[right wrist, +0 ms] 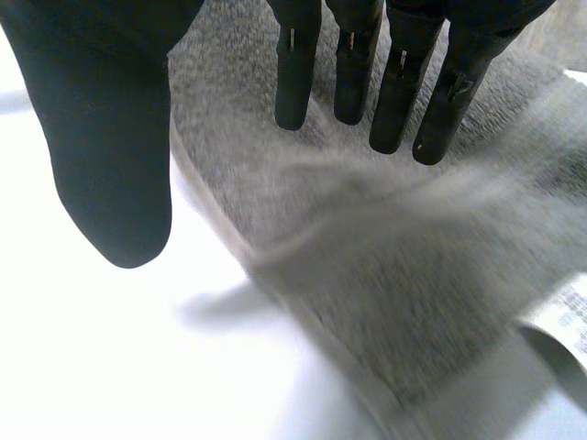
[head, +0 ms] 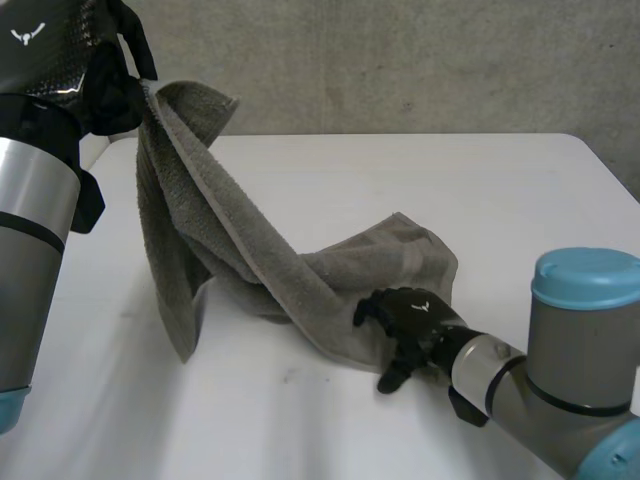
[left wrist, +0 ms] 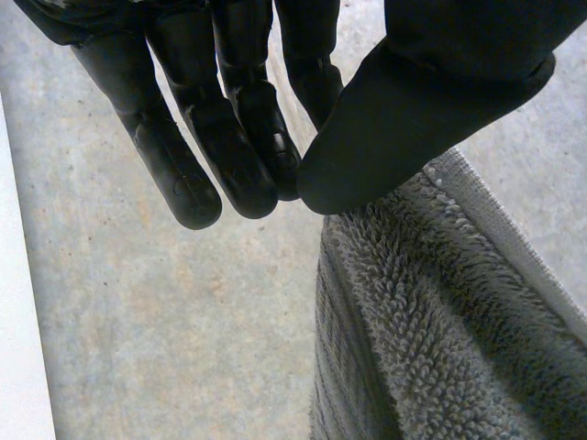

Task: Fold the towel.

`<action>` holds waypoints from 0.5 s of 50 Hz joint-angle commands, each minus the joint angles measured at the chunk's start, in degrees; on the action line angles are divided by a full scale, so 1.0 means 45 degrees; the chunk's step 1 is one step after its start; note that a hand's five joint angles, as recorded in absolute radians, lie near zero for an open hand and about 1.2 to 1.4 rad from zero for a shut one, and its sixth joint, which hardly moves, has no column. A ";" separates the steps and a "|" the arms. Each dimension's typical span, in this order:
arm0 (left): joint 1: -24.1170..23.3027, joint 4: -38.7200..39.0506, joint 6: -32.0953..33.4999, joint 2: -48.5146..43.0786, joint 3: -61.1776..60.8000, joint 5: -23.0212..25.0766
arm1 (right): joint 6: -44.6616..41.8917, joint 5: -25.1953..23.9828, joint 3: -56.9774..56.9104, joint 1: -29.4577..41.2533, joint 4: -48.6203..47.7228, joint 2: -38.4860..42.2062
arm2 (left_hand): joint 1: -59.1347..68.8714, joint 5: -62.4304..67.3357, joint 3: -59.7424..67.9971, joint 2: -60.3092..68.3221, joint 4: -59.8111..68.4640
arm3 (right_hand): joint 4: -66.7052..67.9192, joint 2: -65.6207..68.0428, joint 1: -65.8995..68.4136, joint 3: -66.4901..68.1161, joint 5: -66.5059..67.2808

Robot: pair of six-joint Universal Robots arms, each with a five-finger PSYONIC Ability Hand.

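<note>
The right hand (head: 410,318), fingers apart, rests on the grey terry towel (head: 260,255); the left hand (head: 115,95) pinches a raised corner, probably to carry across next.

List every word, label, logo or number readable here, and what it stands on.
No words or numbers can be read.
White emblem without letters: on the right hand and on the left arm's black casing.
White tag on the grey terry towel: print too blurred to read.

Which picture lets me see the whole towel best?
The head view: the towel hangs from the left hand down to the table. The left wrist view shows its fuzzy edge, the right wrist view a patch on the table.
</note>
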 commanded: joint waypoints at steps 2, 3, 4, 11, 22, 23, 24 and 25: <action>-0.0001 0.0063 0.0021 -0.0179 -0.0308 0.0012 | -0.2564 -0.0074 0.1124 -0.1259 -0.0203 -0.0230 | 0.2701 0.2370 0.2288 0.2267 0.2283 | 0.2359 0.2059 0.1984 0.2221 0.2298; -0.0001 0.0063 0.0021 -0.0179 -0.0309 0.0012 | -0.2567 -0.0074 0.1125 -0.1260 -0.0204 -0.0230 | 0.2701 0.2370 0.2288 0.2267 0.2283 | 0.2364 0.2064 0.1989 0.2226 0.2303; -0.0001 0.0063 0.0021 -0.0179 -0.0348 0.0012 | -0.2838 -0.0055 0.1183 -0.1395 -0.0242 -0.0230 | 0.2701 0.2370 0.2288 0.2267 0.2283 | 0.2772 0.2472 0.2396 0.2633 0.2710; 0.0097 0.0082 0.0002 -0.0179 -0.0446 0.0012 | -0.3759 -0.0015 0.1399 -0.1807 -0.0536 -0.0230 | 0.2701 0.2370 0.2288 0.2267 0.2283 | 0.2850 0.2550 0.2475 0.2712 0.2789; 0.0117 0.0122 0.0002 -0.0257 -0.0485 0.0012 | -0.3876 -0.0015 0.1184 -0.1865 -0.1180 -0.0113 | 0.2701 0.2370 0.2288 0.2267 0.2283 | 0.3523 0.3223 0.3148 0.3385 0.3462; 0.0117 0.0122 0.0002 -0.0276 -0.0485 0.0012 | -0.3876 -0.0015 0.1126 -0.1865 -0.1200 -0.0074 | 0.2701 0.2370 0.2288 0.2267 0.2283 | 0.3671 0.3371 0.3296 0.3533 0.3610; 0.0136 0.0122 0.0002 -0.0277 -0.0485 0.0012 | -0.3876 -0.0035 0.1048 -0.1865 -0.1238 -0.0016 | 0.2701 0.2370 0.2288 0.2267 0.2283 | 0.3784 0.3484 0.3408 0.3646 0.3722; 0.0136 0.0122 0.0002 -0.0277 -0.0485 0.0012 | -0.3876 -0.0035 0.1047 -0.1865 -0.1239 -0.0015 | 0.2701 0.2370 0.2288 0.2267 0.2283 | 0.3785 0.3485 0.3410 0.3647 0.3723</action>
